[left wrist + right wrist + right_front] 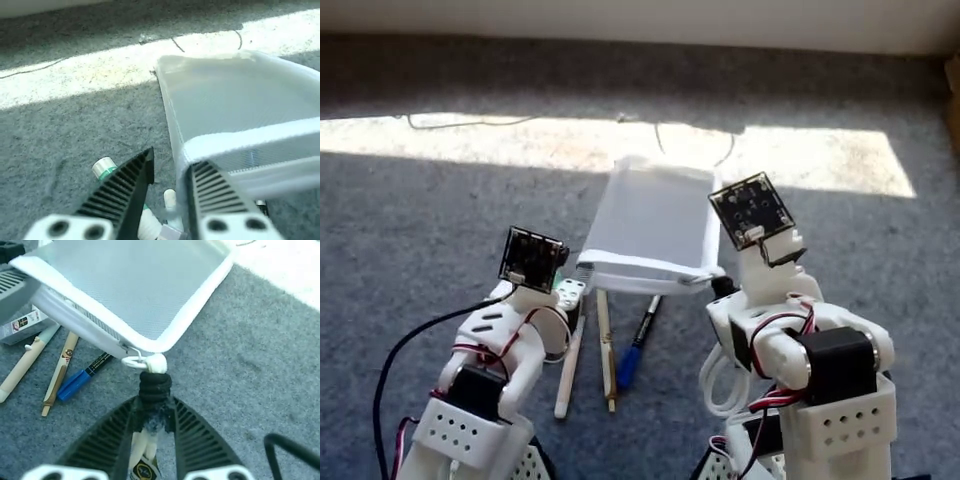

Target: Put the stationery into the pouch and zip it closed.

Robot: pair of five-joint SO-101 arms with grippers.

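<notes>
Pouch [655, 222] with pens [631, 356] just outside

Gripper [170, 167] jaws parted at mesh pouch [240, 100] corner; white pen [103, 167] on grey carpet [60, 130] below

No print can be read. The white cable [153, 390] clamped in the right gripper [154, 407] bears a round yellow-and-dark label far back, with letters too small to make out. Well off to one side of that gripper, a small box [22, 322] carries a label with tiny lines of print. Nearer the gripper, the blue-capped pen [82, 375] has pale lettering along its dark barrel. The wooden pencil [60, 372] beside it shows a small dark-and-red mark. All of it is illegible.
</notes>
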